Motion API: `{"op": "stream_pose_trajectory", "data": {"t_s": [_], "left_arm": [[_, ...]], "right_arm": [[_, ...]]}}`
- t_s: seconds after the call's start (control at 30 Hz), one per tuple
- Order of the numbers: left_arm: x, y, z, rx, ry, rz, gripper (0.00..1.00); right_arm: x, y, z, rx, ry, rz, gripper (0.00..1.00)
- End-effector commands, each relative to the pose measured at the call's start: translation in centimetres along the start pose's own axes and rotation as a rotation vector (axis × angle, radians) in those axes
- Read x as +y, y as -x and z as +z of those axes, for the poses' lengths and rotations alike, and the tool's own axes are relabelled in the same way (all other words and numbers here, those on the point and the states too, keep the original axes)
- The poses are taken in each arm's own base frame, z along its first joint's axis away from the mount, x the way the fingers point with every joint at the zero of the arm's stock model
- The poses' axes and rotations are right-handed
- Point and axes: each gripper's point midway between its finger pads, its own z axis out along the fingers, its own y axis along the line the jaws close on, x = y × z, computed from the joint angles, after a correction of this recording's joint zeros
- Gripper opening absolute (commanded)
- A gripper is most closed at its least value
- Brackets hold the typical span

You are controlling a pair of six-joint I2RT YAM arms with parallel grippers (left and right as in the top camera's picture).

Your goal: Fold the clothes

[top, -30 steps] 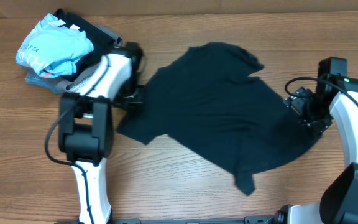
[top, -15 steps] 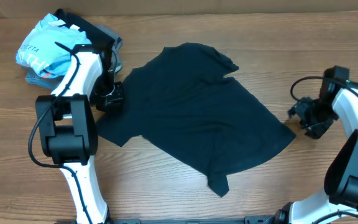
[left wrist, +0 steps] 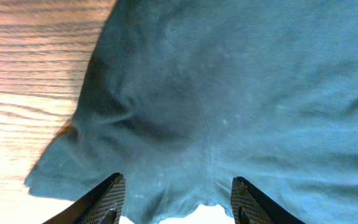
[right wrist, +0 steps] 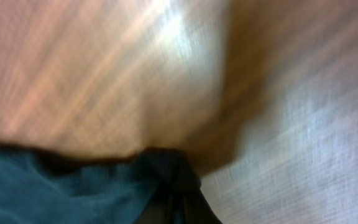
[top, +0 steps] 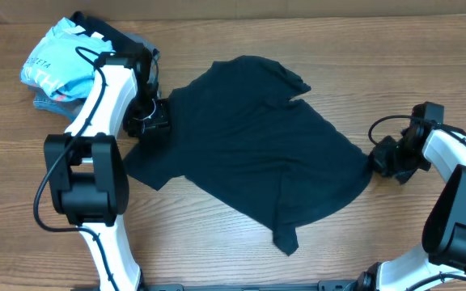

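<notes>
Garments are heaped in the far-left corner of the desk (top: pixel 217 255): a light-blue shirt (top: pixel 63 61) with white lettering lies on top, and grey folded pieces (top: pixel 51 101) show beneath it. Just beside this heap, toward the middle, the white left arm (top: pixel 108 89) reaches from the near edge to the left end effector (top: pixel 154 121), which sits at the left border of the dark T-shirt (top: pixel 257 153).

In the left wrist view this end effector (left wrist: pixel 176 202) has its two fingers (left wrist: pixel 107 199) spread wide apart. The T-shirt (left wrist: pixel 241 93) fills the space between and ahead of them, its cloth gathered into soft wrinkles near the left finger, with bare wood beyond its edge.

The T-shirt lies opened out and rumpled across the middle of the desk. One sleeve points toward the far edge and a narrow tip of cloth trails toward the near edge.

Toward the right edge, the right end effector (top: pixel 383 160) meets the right border of the T-shirt, with the right arm (top: pixel 459 162) curving in behind it. The right wrist view is heavily blurred. It shows dark cloth (right wrist: pixel 55 186) low on the left and a dark shape at the bottom, and that end effector is pinching the fabric.
</notes>
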Motion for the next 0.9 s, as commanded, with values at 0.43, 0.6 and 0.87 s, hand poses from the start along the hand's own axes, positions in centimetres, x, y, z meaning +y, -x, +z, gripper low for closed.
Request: {"op": "stream_pose_trajectory", "data": {"t_s": [0.43, 0.6, 0.87], "left_arm": [[-4.9, -0.1, -6.2, -0.174, -0.136, 0.159, 0.68], [-5.8, -0.6, -6.0, -0.165, -0.135, 0.186, 0.7], [-8.6, -2.5, -4.5, -0.125, -0.113, 0.333, 0.74]], "right_arm": [[4.5, 16.0, -18.9, -0.494, 0.168, 0.021, 0.72], [3.6, 12.3, -19.4, -0.368, 0.132, 0.044, 0.73], [2.0, 4.7, -16.5, -0.054, 0.054, 0.074, 0.72]]}}
